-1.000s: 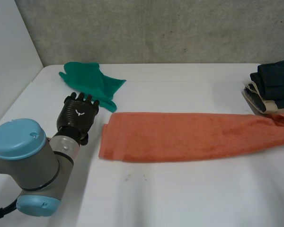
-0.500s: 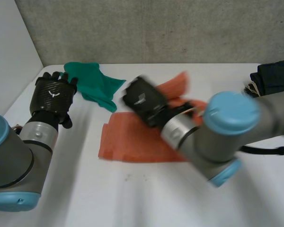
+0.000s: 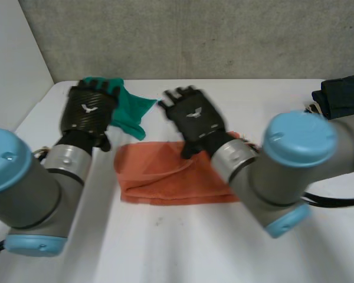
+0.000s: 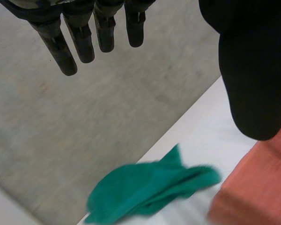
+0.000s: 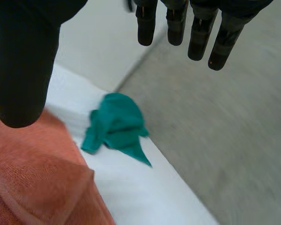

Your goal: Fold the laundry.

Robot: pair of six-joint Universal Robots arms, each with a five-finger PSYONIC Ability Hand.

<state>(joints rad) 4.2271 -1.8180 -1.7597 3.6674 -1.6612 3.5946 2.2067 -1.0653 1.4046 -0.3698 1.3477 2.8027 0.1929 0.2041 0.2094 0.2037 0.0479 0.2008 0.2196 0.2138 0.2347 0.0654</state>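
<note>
Towel (image 3: 165,180), orange, lies doubled over mid-table (image 3: 183,247). Your right hand (image 3: 194,115) hovers above its far edge, fingers straight, holding nothing. Your left hand (image 3: 89,112) hangs over the green cloth (image 3: 133,112) at far left, fingers likewise straight, empty. Dark clothes (image 3: 342,94) sit far right.

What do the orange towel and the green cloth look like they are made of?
The orange towel looks like terry cotton: matte, with a fuzzy napped surface and a soft rolled fold. The green cloth looks thinner and smoother, matte, crumpled into sharp points; its fibre cannot be told.
</note>
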